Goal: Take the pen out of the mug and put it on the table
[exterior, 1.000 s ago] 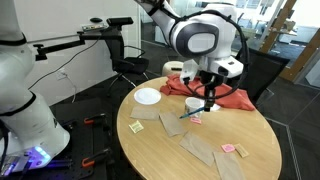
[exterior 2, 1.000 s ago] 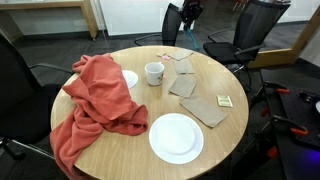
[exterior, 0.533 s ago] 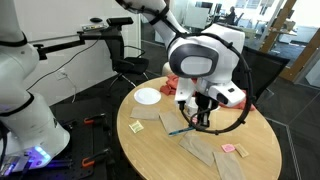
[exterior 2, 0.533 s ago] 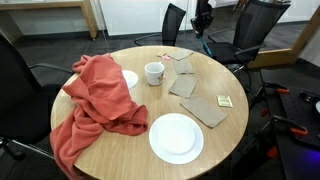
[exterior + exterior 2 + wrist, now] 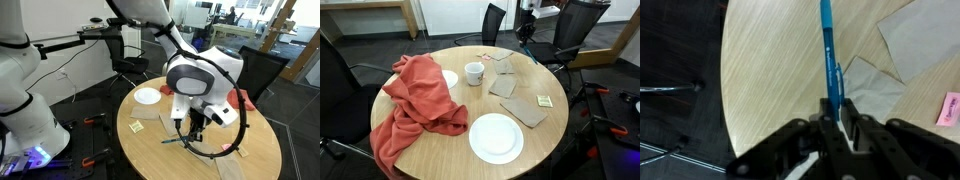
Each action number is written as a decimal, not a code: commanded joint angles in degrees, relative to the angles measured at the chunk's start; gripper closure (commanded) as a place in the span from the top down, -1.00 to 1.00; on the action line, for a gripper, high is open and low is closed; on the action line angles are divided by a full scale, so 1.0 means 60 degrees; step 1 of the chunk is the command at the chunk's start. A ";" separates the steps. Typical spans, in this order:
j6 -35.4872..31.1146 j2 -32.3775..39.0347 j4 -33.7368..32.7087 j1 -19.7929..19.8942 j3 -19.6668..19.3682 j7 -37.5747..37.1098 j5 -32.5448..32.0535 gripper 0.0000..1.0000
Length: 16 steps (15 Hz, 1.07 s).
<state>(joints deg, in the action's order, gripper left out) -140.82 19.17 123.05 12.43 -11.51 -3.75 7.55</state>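
My gripper [image 5: 835,112] is shut on the teal-blue pen [image 5: 827,50], which sticks out forward over the light wood table [image 5: 765,70]. In an exterior view the gripper [image 5: 195,126] hangs over the table [image 5: 160,155], near its edge, with the pen [image 5: 178,138] tilted well above the top. The small white mug [image 5: 474,72] with pinkish markings stands apart near the red cloth and has no pen in it. There the gripper [image 5: 527,26] is at the table's far side.
Brown paper napkins [image 5: 925,40] and a pink sweetener packet [image 5: 950,108] lie beside the pen. A big red cloth [image 5: 415,100] covers one side of the table. A white plate [image 5: 496,137] lies near the front edge. Office chairs [image 5: 570,30] stand around.
The arm has carried the pen away from the mug and red cloth, across the table toward its edge, and lowered it partway. The pen is still gripped.
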 commanded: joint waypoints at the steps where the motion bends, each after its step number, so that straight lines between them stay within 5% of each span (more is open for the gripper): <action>1: -0.0259 0.0571 -0.0226 0.0186 0.0480 0.0398 0.0765 -0.92; 11: -0.0357 0.1646 -0.0826 -0.0077 0.0658 -0.0132 0.0737 -0.92; 12: -0.0389 0.1655 -0.0806 -0.0081 0.0641 -0.0160 0.0734 -0.64; 13: -0.0423 0.1633 -0.0773 -0.0106 0.0632 -0.0192 0.0714 -0.15; 16: -0.0550 0.1508 -0.0673 -0.0136 0.0635 -0.0182 0.0697 0.06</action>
<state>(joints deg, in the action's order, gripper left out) -142.63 28.98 118.56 12.11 -7.66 -3.68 12.01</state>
